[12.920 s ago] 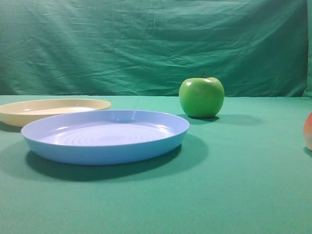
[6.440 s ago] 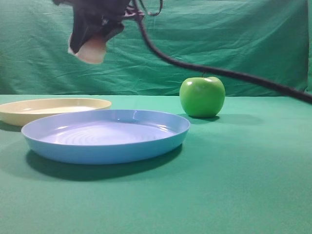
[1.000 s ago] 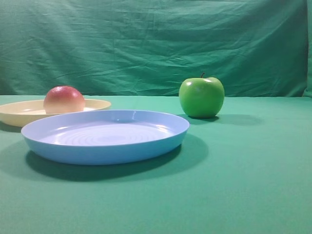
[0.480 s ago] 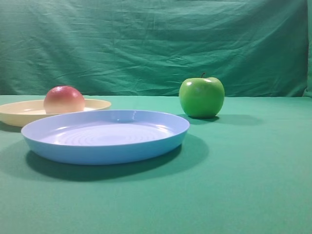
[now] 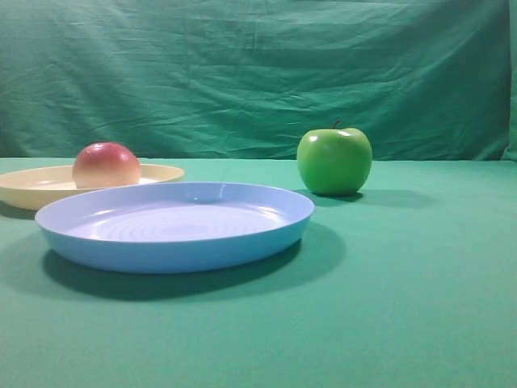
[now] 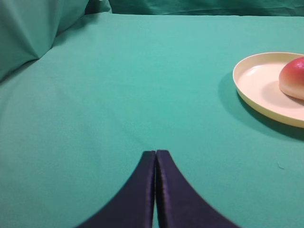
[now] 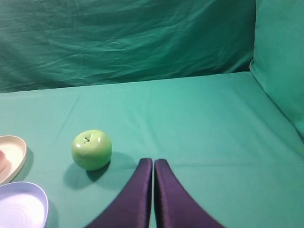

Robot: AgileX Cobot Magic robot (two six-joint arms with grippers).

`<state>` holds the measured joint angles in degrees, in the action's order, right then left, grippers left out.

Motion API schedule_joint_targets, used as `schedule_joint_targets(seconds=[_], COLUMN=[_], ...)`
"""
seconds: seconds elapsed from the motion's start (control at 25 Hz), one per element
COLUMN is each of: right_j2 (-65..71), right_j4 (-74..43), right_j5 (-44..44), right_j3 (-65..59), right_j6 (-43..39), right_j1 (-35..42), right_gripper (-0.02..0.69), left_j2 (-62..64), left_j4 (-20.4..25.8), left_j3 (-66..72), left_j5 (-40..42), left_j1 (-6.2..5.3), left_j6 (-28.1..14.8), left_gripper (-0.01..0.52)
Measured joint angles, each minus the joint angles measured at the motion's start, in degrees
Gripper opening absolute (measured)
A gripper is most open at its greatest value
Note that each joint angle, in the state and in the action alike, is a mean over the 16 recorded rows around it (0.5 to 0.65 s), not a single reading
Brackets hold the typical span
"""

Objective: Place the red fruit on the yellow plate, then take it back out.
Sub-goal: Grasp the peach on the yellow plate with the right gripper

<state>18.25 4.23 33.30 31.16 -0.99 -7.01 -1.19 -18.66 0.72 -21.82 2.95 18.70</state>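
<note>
**Red fruit sitting on the yellow plate, both grippers closed and empty**

A green cloth [image 5: 388, 323] is covering the table and is filling the lower half of the high view, with a creased green curtain [image 5: 258, 73] hanging across the upper half behind it. Nearest the camera, at lower left, a blue plate [image 5: 174, 242] is lying flat. Behind it, at the left edge, the yellow plate [image 5: 28, 184] is holding the red fruit [image 5: 106, 165]. Right of centre, a green apple [image 5: 334, 161] is standing upright.

In the left wrist view, the left gripper [image 6: 156, 154] is showing at bottom centre, fingers pressed together and gripping nothing; the fruit is lying well apart at the right edge. In the right wrist view, the right gripper [image 7: 153, 162] is likewise closed and empty, with the apple near it at lower left.
</note>
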Motion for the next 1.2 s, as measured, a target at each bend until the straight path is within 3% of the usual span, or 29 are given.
schedule_joint_targets(seconds=[0.68, 1.2], right_j2=[7.4, 35.8], right_j4=[2.8, 2.8], right_j5=[-2.4, -0.7], right_j3=[6.6, 20.6], right_j6=[7.0, 17.4], right_j1=[-1.6, -16.0], right_gripper=[0.0, 0.0], left_j2=[0.0, 0.0], left_j4=[0.0, 0.0], left_j3=[0.0, 0.0], left_j5=[0.0, 0.0], left_j1=[0.0, 0.0], left_j6=[0.0, 0.0], left_gripper=[0.0, 0.0])
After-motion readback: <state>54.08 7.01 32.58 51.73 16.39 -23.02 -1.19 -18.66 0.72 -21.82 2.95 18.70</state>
